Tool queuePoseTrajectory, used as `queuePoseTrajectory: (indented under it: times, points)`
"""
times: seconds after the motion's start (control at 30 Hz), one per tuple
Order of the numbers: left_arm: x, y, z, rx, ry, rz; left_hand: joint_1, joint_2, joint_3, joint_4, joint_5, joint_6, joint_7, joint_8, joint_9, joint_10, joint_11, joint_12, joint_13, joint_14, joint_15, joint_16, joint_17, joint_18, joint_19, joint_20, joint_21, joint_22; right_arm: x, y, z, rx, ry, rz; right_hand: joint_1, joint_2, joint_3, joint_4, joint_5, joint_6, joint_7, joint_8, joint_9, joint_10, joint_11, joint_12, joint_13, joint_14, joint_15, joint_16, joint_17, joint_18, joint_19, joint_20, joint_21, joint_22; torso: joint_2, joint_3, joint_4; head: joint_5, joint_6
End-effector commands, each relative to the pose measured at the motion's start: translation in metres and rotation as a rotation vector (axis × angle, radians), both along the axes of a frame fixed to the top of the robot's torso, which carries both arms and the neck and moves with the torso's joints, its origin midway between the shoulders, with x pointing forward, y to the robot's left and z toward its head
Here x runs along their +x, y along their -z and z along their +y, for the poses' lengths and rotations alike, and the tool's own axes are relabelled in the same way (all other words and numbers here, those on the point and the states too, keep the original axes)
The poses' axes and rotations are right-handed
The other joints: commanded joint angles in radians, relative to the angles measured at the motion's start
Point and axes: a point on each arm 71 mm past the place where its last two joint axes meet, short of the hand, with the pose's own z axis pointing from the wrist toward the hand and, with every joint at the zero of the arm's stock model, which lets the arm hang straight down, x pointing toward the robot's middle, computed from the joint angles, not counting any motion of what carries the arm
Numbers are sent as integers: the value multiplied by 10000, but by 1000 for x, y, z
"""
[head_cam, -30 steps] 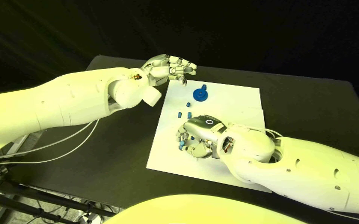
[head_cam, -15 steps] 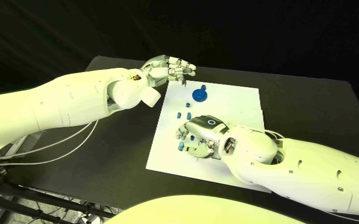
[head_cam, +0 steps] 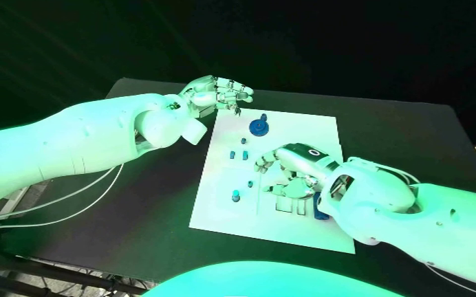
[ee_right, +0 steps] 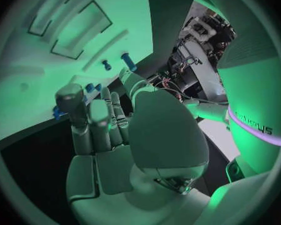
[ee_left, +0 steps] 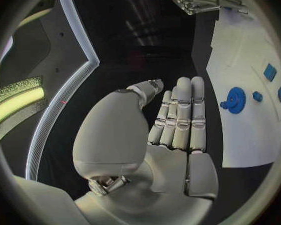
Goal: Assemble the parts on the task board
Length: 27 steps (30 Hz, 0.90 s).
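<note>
Seen in the head view: white task board [head_cam: 303, 132] mid-frame with small blue parts [head_cam: 258, 126] toward its upper left, left hand [head_cam: 218, 93] above the board's upper-left corner, fingers curled in on nothing, right hand [head_cam: 294, 173] over the board's centre, holding nothing.

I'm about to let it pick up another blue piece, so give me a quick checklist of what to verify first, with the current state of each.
1. Right hand free of parts: ok, fingers curled over the white board.
2. Left hand clear of the board: ok, at its far corner, holding nothing.
3. Blue gear seated on the board: ok.
4. Small blue pieces reachable: ok, uncovered beside the right hand.
5. Board flat on the table: ok.
</note>
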Motion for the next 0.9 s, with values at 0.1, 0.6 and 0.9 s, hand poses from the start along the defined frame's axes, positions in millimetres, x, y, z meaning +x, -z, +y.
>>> queuePoseTrajectory:
  times: [0.1,0.6,0.9]
  points:
    - [0,0,-2,-113,201,-48,14,20,-31,3,-9,-85,120,33,-12,-98,9,49,7,-59,21,-36,-15,58,51,42,-70,-19,16,-14,-44,1547,1899,1723,-365,-147,404,575,176,693,-55,329,22,2061,-374,1063,406,274,-317,152,321,38,307,-245,625,977,-64,-14,-31,-411,76]
    - [-2,3,-5,-162,129,-80,-36,18,-60,42,-7,-108,121,46,-17,-124,13,66,8,-65,31,-34,-16,56,46,53,-97,-36,4,0,-159,425,5595,3704,-1971,-113,-1153,1646,1683,404,-514,2368,1278,3661,-810,9382,10113,1283,-676,2366,4454,-385,1242,-624,3203,1705,-164,-15,-92,-1779,112]
    - [-3,4,-6,-175,144,-67,-36,18,-60,42,-7,-108,121,46,-17,-124,13,66,8,-65,31,-34,-16,56,46,53,-97,-36,-11,19,-165,-392,6148,3590,-2378,195,-2185,1669,1336,414,-541,2512,1231,4414,-818,10584,11909,1518,-669,2929,5637,-523,1492,-611,4134,1895,-183,-13,-121,-2051,83]
